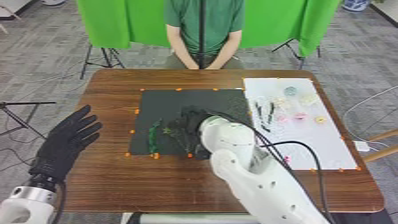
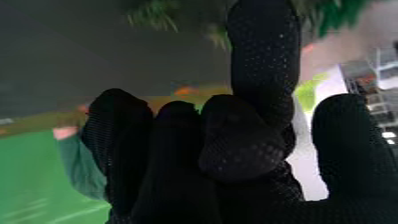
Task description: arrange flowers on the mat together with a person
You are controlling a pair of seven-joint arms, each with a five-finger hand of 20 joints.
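Observation:
In the head view my left hand (image 1: 64,145) is open at the table's left side. My right hand (image 1: 195,122) is over the middle of the black mat (image 1: 182,102), partly covered by its own wrist. Green stems (image 1: 154,137) lie on the mat's left part, with a leafy sprig (image 1: 171,132) beside my right hand; a faint sprig (image 1: 237,106) is near its right edge. In the right wrist view the right hand (image 2: 169,165) has its fingers mostly curled, with no held flower visible between them; green sprigs (image 2: 153,15) appear beyond the longest finger.
A white sheet (image 1: 306,145) right of the mat bears dark stems (image 1: 266,113), pink flowers (image 1: 300,116), a yellow flower (image 1: 321,119), a pale blue one (image 1: 290,91) and a magenta one (image 1: 286,159). Orange tape pieces line the edges. My right forearm crosses the sheet's near left side.

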